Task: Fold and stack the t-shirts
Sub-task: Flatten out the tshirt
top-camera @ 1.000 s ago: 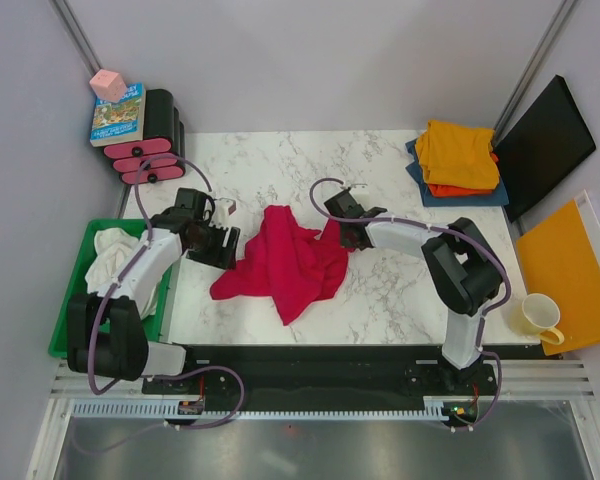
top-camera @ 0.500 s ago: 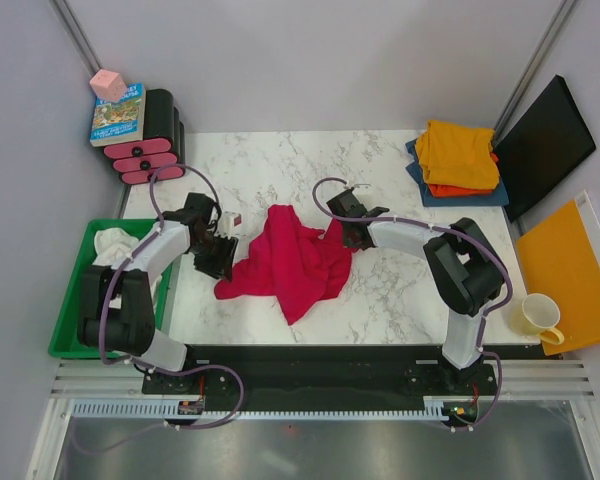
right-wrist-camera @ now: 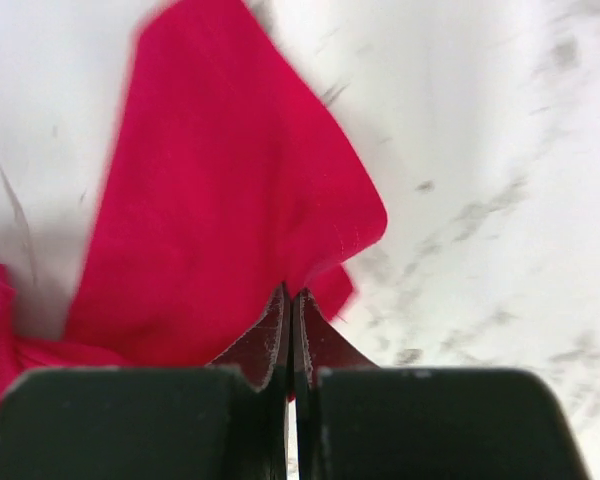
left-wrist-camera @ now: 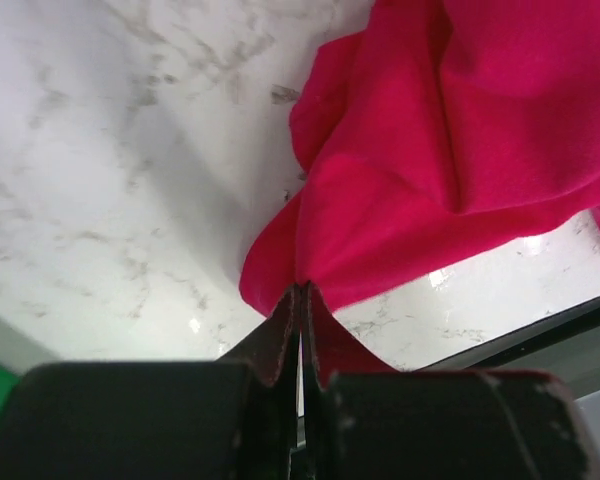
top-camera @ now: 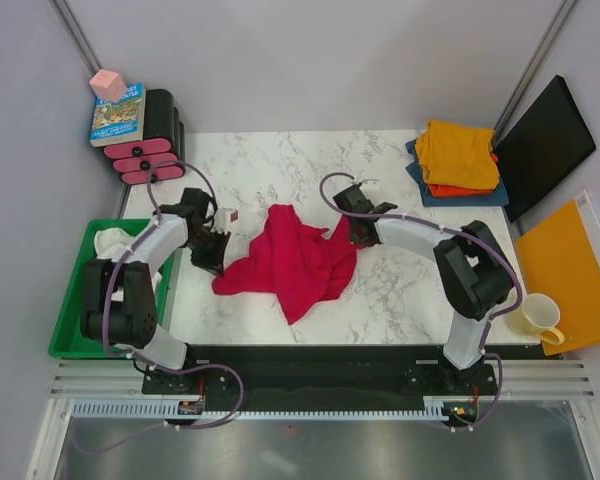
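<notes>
Crimson-red t-shirt (top-camera: 295, 262) lying crumpled in the middle of the desk (top-camera: 280, 165), nowhere near folded yet. Left end effector (left-wrist-camera: 302, 290) clamped tight on the shirt's left corner, with a little peak of cloth nipped right at the tips. Right end effector (right-wrist-camera: 292, 295) likewise pinched shut on an edge at the shirt's right side, up near the top.

Probably gripping two opposite ends like that to pull them apart and spread the thing flat before any folding. Both held low to the desk, so more of a stretch than a lift, at a guess.

Over in the far right corner, a stack of folded t-shirts (top-camera: 458, 160), yellow-orange on top, orange and blue underneath, presumably the landing spot for this one. White t-shirt (top-camera: 108, 250) waiting in the green bin (top-camera: 65, 320) off the left edge.

Worth watching for such a thin pinch slipping out under tension.
</notes>
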Robot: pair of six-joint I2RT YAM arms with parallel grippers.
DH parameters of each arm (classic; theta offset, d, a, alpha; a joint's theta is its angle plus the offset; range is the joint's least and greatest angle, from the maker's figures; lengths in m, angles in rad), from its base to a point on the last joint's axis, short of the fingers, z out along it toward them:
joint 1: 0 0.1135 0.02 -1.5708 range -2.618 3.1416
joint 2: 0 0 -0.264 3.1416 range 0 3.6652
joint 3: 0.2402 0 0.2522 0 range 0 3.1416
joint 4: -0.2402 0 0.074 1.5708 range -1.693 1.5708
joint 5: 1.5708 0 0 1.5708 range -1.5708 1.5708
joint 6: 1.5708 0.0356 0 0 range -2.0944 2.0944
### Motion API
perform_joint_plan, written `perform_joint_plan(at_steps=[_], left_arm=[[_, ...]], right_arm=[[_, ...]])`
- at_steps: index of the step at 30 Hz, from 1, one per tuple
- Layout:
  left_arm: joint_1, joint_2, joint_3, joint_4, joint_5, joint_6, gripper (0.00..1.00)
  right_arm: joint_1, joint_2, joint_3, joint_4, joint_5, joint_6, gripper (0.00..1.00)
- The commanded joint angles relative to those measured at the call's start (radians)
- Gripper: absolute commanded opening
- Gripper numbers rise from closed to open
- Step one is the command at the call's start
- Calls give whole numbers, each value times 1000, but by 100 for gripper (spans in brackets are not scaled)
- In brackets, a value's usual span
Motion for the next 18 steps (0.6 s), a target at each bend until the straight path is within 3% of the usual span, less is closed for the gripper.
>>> perform_joint_plan(at_steps=[1,7,10,18], left_arm=[[120,-114,204,9,8,-8,2],[283,-70,627,-51,51,-46,2],[308,-18,703,-56,42,-69,2],[311,71,556,-50,55,-79,2]], right_arm=[[-145,-224,105,-55,89,-25,0],[-249,-376,208,-116,92,-105,0],[-250,-414,161,-125,92,-102,0],[-250,-487,-68,-101,66,-62,0]])
